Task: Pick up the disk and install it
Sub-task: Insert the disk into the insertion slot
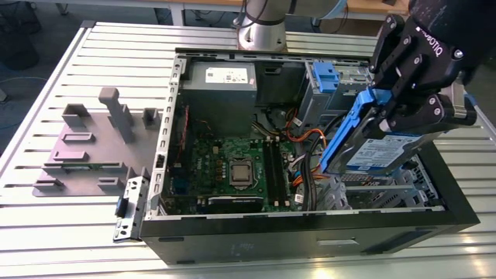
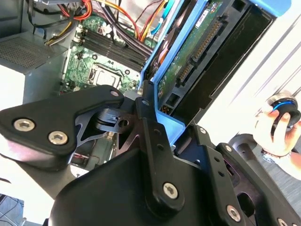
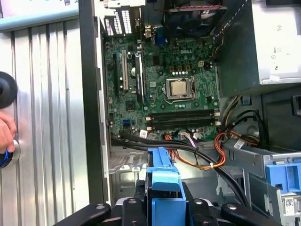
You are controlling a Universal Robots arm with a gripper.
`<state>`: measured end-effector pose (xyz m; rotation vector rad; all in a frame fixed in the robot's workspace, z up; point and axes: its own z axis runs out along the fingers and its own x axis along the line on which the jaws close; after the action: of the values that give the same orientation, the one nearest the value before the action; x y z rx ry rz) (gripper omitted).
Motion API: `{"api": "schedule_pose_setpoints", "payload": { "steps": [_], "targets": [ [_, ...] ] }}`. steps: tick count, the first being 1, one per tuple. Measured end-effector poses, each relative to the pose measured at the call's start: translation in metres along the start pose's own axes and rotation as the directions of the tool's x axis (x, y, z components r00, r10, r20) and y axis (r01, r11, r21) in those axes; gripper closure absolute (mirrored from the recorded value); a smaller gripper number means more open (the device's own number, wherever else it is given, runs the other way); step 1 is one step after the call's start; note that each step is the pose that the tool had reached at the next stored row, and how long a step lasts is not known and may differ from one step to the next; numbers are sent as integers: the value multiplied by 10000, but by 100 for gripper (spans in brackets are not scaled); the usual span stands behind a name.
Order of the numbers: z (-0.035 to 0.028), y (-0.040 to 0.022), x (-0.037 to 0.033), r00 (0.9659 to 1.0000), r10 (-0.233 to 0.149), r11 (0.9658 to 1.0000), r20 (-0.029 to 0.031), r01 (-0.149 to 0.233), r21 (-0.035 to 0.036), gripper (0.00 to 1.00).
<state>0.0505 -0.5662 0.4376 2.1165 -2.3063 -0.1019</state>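
Observation:
The disk is a flat drive with a blue-and-white label and bright blue rails. It hangs tilted over the open computer case, on the exterior view's right, above the metal drive cage. My black gripper is shut on its upper part. The second wrist view has the disk's green circuit side and connector edge-on between the fingers. In the first wrist view its blue rail sticks out ahead of my gripper, pointing toward the motherboard.
Inside the case are a grey power supply, a blue caddy clip and orange and black cables. A grey fixture plate with upright blocks lies at the exterior view's left. A person's hand holds a round black object beside the case.

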Motion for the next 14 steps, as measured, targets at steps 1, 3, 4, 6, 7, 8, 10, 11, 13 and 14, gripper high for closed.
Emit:
{"api": "schedule_pose_setpoints", "payload": {
  "steps": [1, 3, 4, 6, 7, 8, 10, 11, 13, 14],
  "targets": [
    [2, 16, 3, 10000, 0, 10000, -1, 0, 0, 63],
    [8, 41, 14, 10000, 1, 10000, 4, -1, 0, 63],
    [8, 44, 25, 10000, 1, 10000, 3, -1, 0, 63],
    [7, 41, 60, 10000, -1, 10000, 0, 1, 0, 63],
    [8, 40, 78, 10000, -2, 10000, 1, 2, 0, 63],
    [8, 39, 90, 10000, -5, 10000, 0, 5, 0, 63],
    [11, 35, 96, 10000, -35, 10000, -3, 35, -1, 63],
    [12, 31, 96, 10000, -55, 10000, -9, 55, -2, 63],
    [16, 12, 96, 9999, -108, 9999, -13, 108, -3, 63],
    [17, 0, 94, 9999, -137, 9999, -15, 137, -5, 63]
  ]
}}
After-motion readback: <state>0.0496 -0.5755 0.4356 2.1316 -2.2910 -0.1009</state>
